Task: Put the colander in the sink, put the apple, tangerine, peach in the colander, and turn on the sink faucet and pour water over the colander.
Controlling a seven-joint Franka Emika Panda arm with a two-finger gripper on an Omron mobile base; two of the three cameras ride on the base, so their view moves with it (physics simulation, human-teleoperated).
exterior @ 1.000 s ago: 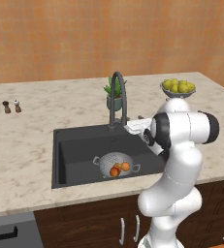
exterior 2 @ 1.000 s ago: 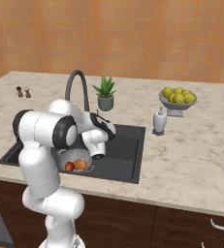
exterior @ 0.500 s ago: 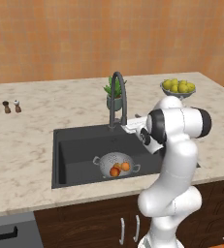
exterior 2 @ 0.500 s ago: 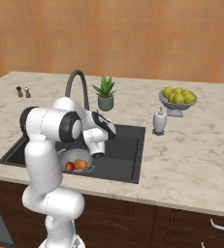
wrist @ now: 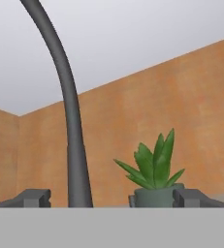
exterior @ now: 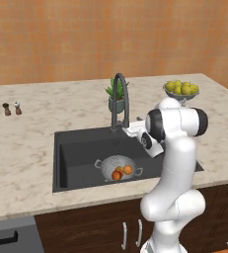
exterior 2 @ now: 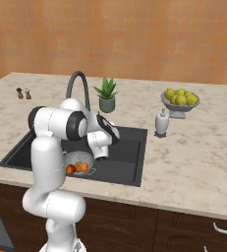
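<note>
The silver colander [exterior: 110, 163] stands on the floor of the dark sink [exterior: 76, 148], also seen in the right base view as the colander [exterior 2: 78, 157] in the sink [exterior 2: 129, 152]. In it lie the red apple [exterior: 116, 175] and two orange fruits [exterior: 127, 170]; which is the tangerine and which the peach is too small to tell. The dark gooseneck faucet [exterior: 121, 99] rises behind the basin. My gripper [wrist: 112, 198] is open and level with the faucet stem [wrist: 73, 145], close to it, holding nothing. No water shows at the spout.
A potted plant [wrist: 154, 169] stands just behind the faucet. A bowl of yellow fruits [exterior: 181, 90] and a soap dispenser [exterior 2: 161, 123] sit on the counter to the right. Salt and pepper shakers [exterior: 12, 108] stand far left.
My hand has edged a little left, toward the faucet, and the arm's upper part has straightened up. The colander and fruits have not moved.
</note>
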